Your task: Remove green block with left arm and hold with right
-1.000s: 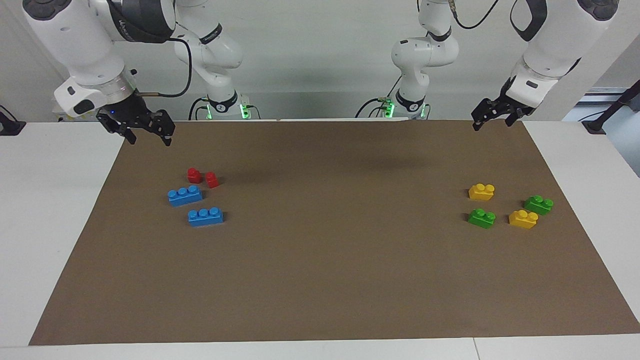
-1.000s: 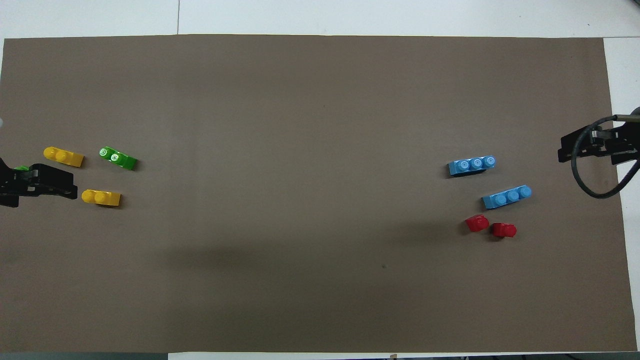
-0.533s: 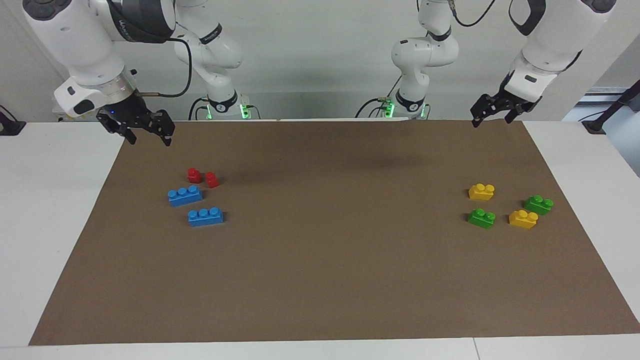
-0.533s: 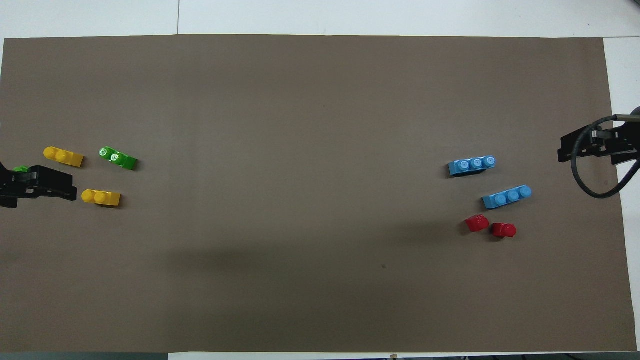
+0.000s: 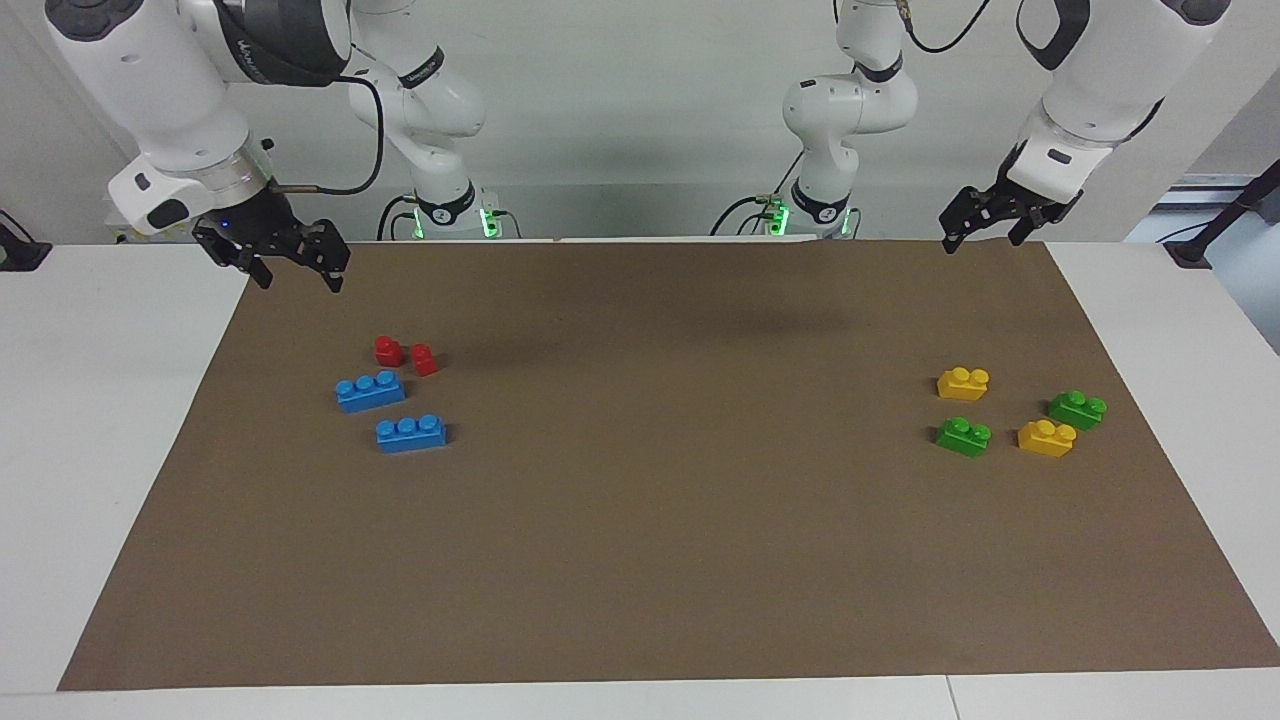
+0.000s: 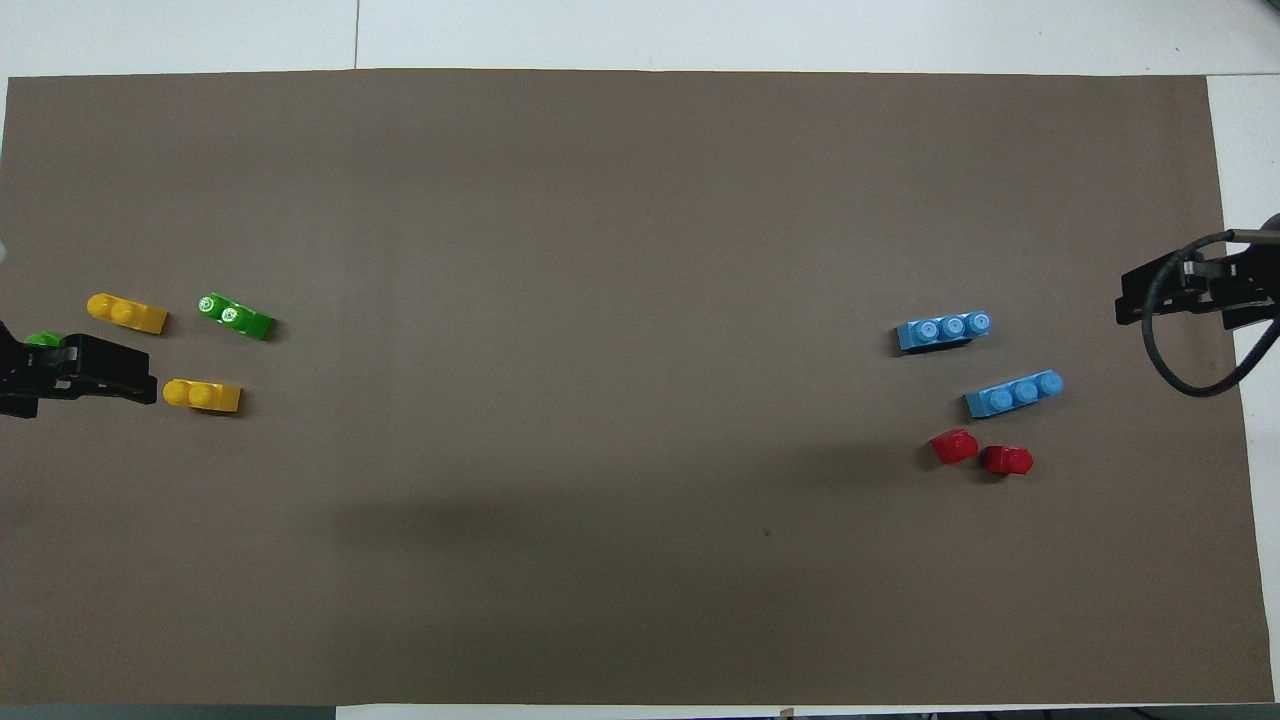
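Since before, our left gripper (image 5: 985, 222) rose a little, fingers spread; below it, the small bright green plastic brick (image 5: 964, 436) is light and hard: pinch its flat sides. Our right gripper (image 5: 288, 262) waits, fingers spread.

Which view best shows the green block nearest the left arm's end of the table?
The facing view: that green block sits in full sight beside a yellow block. In the overhead view the raised left gripper covers nearly all of it; only a sliver shows.

We note four two-stud bricks (image 5: 1020, 410) clustered at right of the facing frame on the mat (image 5: 640, 560). Two three-stud bricks (image 5: 392, 412) lie at left, with two single-stud bricks (image 5: 405, 355) just above them. Both groups sit well apart; mat rests on table (image 5: 100, 400).
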You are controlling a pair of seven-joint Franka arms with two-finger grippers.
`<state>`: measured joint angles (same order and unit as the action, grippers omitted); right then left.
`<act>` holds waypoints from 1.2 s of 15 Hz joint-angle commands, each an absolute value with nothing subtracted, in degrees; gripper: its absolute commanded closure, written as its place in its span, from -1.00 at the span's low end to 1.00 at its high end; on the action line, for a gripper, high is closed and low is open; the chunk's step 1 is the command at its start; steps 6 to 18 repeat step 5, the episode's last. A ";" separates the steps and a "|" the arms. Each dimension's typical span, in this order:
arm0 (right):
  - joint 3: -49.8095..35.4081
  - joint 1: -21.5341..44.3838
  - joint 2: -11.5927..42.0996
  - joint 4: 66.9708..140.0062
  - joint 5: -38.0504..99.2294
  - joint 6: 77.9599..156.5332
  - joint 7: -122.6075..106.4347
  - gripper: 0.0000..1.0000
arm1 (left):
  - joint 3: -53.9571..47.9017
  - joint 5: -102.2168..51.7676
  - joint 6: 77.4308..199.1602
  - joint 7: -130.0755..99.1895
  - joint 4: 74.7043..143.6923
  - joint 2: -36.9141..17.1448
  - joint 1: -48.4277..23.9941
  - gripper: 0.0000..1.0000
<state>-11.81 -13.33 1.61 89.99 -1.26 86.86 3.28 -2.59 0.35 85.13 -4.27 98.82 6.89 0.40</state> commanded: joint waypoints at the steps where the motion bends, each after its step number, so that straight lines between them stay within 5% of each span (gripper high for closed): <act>1: -12.39 -13.97 2.20 89.30 -2.02 87.19 2.72 -0.80 | -2.02 -0.26 83.94 -3.60 98.79 7.73 -0.53 -1.00; 18: -12.39 -13.97 2.20 89.30 -1.93 87.28 2.81 -0.80 | -2.11 -0.26 83.94 -3.60 98.79 8.08 -0.53 -1.00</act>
